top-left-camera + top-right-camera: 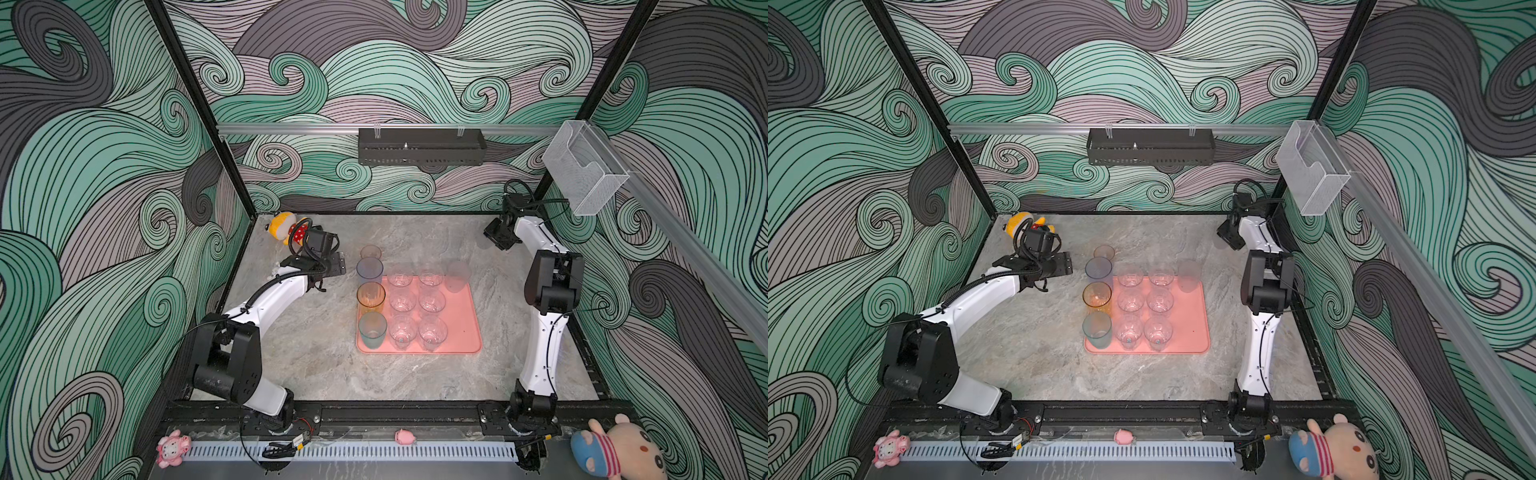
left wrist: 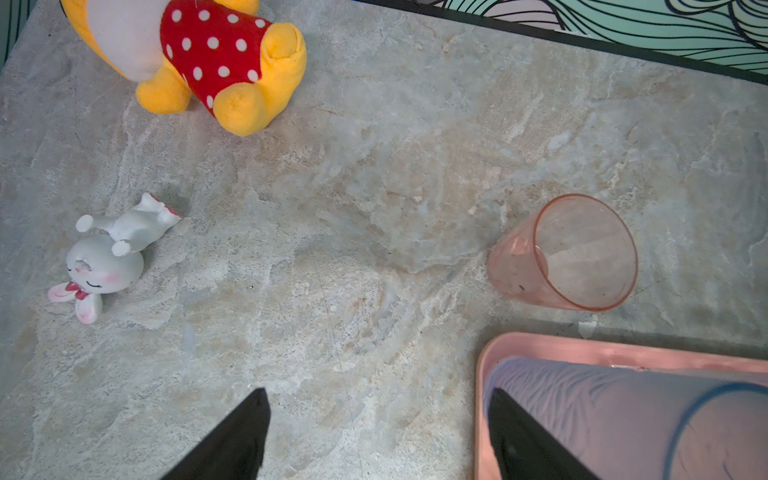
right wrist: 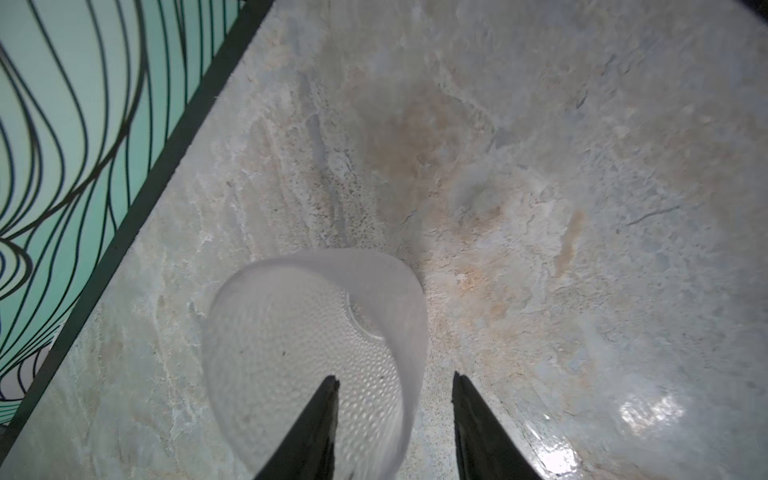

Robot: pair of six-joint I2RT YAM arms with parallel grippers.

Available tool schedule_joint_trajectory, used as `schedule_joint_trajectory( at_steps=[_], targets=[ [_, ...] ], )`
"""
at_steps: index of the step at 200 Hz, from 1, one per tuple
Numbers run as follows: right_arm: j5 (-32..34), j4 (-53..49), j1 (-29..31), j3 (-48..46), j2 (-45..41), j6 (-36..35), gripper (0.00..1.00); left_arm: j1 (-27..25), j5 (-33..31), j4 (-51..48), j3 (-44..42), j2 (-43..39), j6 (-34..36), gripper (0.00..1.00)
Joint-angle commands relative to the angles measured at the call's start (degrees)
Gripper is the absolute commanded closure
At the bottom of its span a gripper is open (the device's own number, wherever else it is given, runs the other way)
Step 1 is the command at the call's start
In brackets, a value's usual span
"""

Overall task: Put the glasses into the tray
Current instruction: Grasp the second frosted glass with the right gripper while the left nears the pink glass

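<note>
The salmon-pink tray (image 1: pixel 465 328) lies mid-table in both top views. In it stand several small clear glasses (image 1: pixel 402 300) and, along its left side, a teal (image 1: pixel 372 330), an orange (image 1: pixel 370 297) and a blue-grey glass (image 1: pixel 369 270). A greyish glass (image 1: pixel 457 276) stands at its far right corner. A small pink glass (image 2: pixel 565 253) stands on the table just beyond the tray. My left gripper (image 2: pixel 378 392) is open beside the blue-grey glass (image 2: pixel 623 415). My right gripper (image 3: pixel 394 375), at the back right (image 1: pixel 496 237), straddles the wall of a clear dimpled glass (image 3: pixel 291 332), one finger inside, a gap showing.
A yellow plush in a red dotted dress (image 2: pixel 199 54) and a white rabbit figurine (image 2: pixel 108 257) lie at the back left. A black basket (image 1: pixel 422 147) and a clear box (image 1: pixel 584 170) hang on the walls. Plush toys (image 1: pixel 619 451) sit on the front ledge.
</note>
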Motion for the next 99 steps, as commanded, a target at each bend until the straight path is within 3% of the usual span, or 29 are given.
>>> schedule_joint_trajectory(
  at_steps=[1,20,60,99],
  targets=[
    [-1.35,-1.36,-0.18,1.23,0.6,0.11,0.66,0.21,1.51,-0.37,0.8,0.61,-0.38,0.16],
    [-1.75,-0.53,-0.05,-1.36,-0.8,0.14,0.8,0.25,1.6,-0.43,0.71,0.46,-0.36,0.17],
    [-1.81,1.23,0.51,-8.26,-6.77,-0.78,0.96,0.19,2.33,0.1,-0.08,-0.47,-0.96,0.18],
    [0.86,5.5,2.9,-23.28,-19.44,-1.94,0.99,0.14,3.01,0.6,-0.94,-2.85,-1.4,0.18]
  ],
)
